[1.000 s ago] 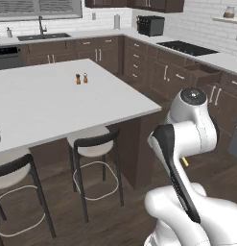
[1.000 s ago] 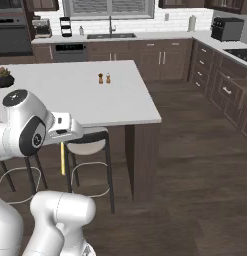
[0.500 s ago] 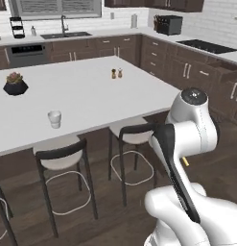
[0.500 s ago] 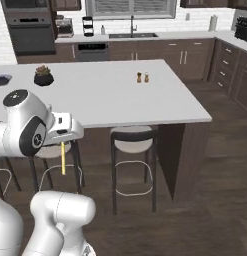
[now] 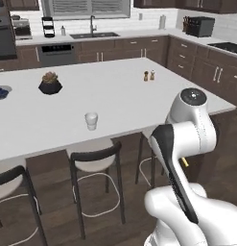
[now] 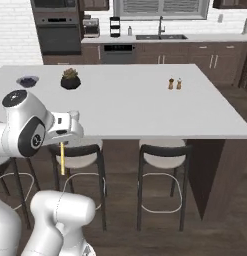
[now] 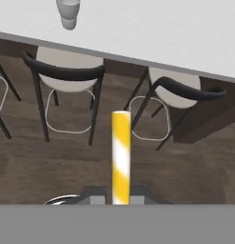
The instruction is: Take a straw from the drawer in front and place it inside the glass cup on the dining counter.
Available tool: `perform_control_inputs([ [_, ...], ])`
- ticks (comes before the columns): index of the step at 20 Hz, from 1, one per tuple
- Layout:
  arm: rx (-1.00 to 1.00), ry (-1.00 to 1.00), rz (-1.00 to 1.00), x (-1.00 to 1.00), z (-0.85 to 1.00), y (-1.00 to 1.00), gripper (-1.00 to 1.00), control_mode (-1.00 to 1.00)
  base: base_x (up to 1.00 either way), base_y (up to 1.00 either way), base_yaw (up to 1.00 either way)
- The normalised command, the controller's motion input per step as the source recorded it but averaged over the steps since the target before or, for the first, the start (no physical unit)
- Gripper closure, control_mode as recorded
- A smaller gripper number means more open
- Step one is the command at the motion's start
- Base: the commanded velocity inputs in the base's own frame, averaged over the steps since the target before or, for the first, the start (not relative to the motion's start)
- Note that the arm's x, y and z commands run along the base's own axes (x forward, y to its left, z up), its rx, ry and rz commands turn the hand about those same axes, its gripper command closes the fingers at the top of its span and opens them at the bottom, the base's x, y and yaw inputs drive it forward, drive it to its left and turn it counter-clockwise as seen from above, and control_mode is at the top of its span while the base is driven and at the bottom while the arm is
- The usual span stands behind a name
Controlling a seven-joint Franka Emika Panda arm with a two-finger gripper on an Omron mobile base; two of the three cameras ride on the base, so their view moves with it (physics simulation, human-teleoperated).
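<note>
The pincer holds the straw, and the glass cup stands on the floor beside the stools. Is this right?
Not quite. The pincer does hold the straw, but the glass cup stands on the dining counter, above the stools, as the left base view shows.

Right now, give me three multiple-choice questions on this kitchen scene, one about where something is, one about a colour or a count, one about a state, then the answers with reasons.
1. Where does the glass cup stand?
A. on the dining counter, near its front edge
B. on a stool
C. on the floor

2. What colour is the straw?
A. green
B. yellow with pale stripes
C. black

3. What is the gripper doing?
A. open above the cup
B. shut on nothing
C. shut on the straw

Answers: A, the left base view shows it above the stools; B, plain in the hand view; C, the straw rises from between the fingertips.
</note>
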Motion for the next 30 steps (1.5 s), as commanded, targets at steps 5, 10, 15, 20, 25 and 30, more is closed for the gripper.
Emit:
perform_control_inputs([
  [5,0.00,0.00,0.00,0.00,0.00,0.00,1.00,1.00,0.72,0.16,0.21],
  [10,0.00,0.00,0.00,0.00,0.00,0.00,1.00,1.00,0.81,0.30,0.15],
  [15,0.00,0.00,0.00,0.00,0.00,0.00,1.00,1.00,0.87,0.34,0.11],
  [20,0.00,0.00,0.00,0.00,0.00,0.00,1.00,1.00,0.80,0.53,0.07],
  [25,0.11,-0.03,0.15,-0.07,0.38,0.05,1.00,-1.00,0.09,0.20,0.05],
  [30,0.33,-0.13,0.43,-0.20,0.58,-0.04,1.00,-1.00,0.00,0.00,0.00],
])
